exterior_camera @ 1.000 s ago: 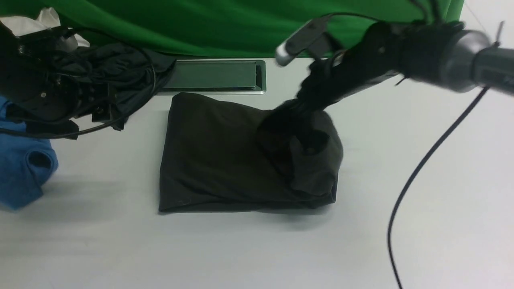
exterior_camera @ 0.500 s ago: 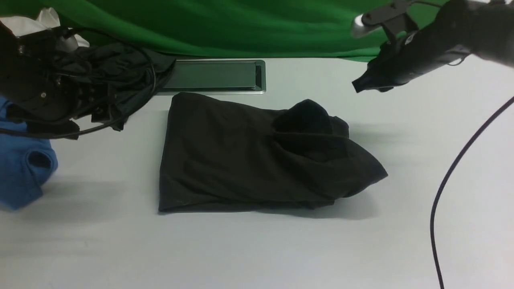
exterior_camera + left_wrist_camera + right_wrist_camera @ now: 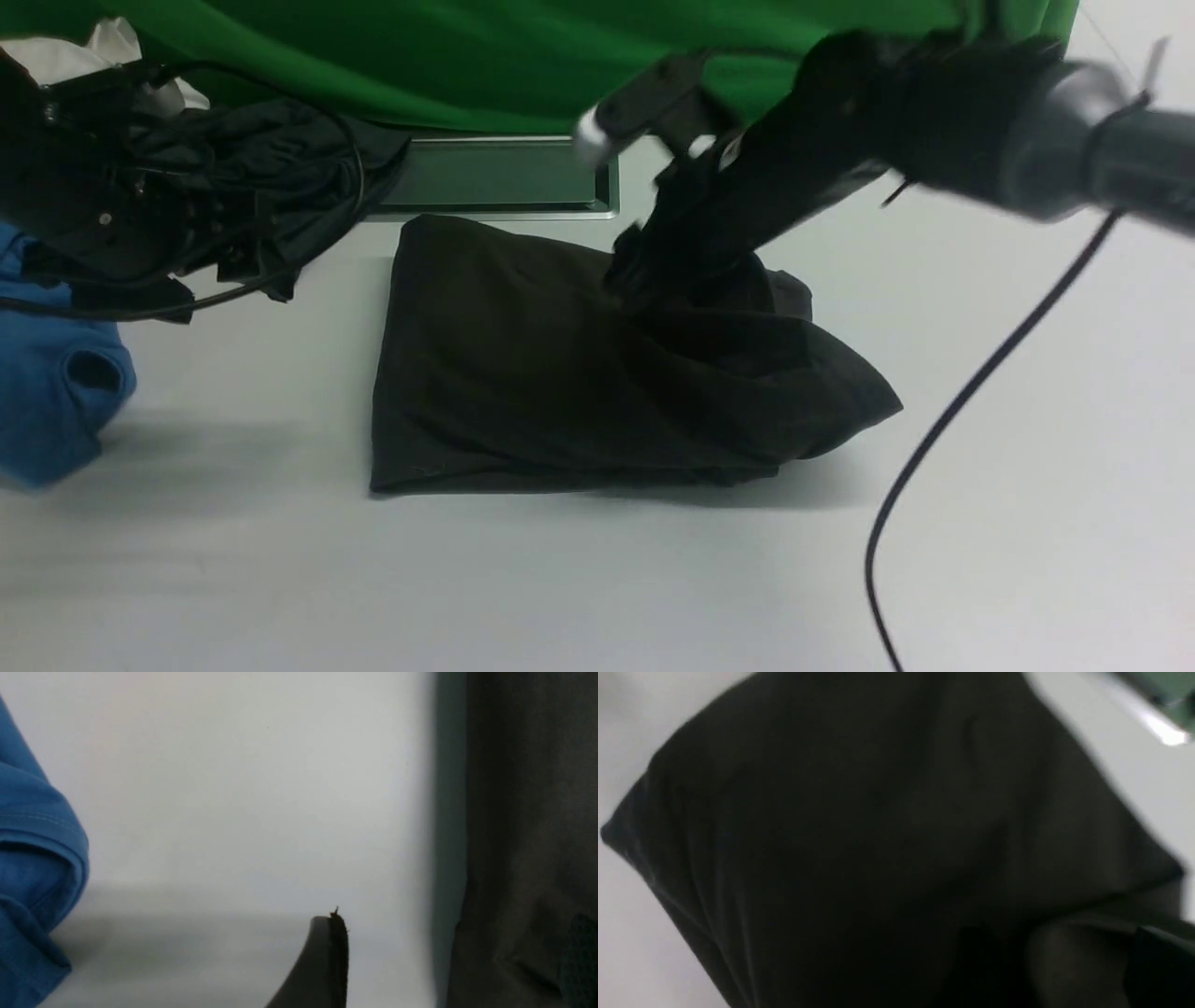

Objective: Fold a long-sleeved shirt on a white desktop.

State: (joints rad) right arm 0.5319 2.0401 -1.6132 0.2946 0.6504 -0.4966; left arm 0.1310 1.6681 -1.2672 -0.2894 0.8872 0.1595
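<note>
The white desktop [image 3: 597, 579] fills the view. The shirt [image 3: 504, 373] lies in the middle of it, just in front of the grey hatch [image 3: 495, 175], folded into a block whose long side runs left to right. The right arm [image 3: 934, 121] reaches in from the right, and the right claw [image 3: 639, 271] rests on the far right part of the shirt — black on black and blurred, but its jaws stand apart. The left claw [image 3: 241, 269] hangs well off to the left, near a heap of dark clothes [image 3: 280, 159], jaws apart with nothing between them. Smallest, but the thing that matters, is a loose corner [image 3: 850, 397] poking out of the block's right end. It lies to the right of the right claw and nearer the robot — so the right arm is much the closer one. Spreading the shirt's bunched right end out straight looks like the next job.
</note>
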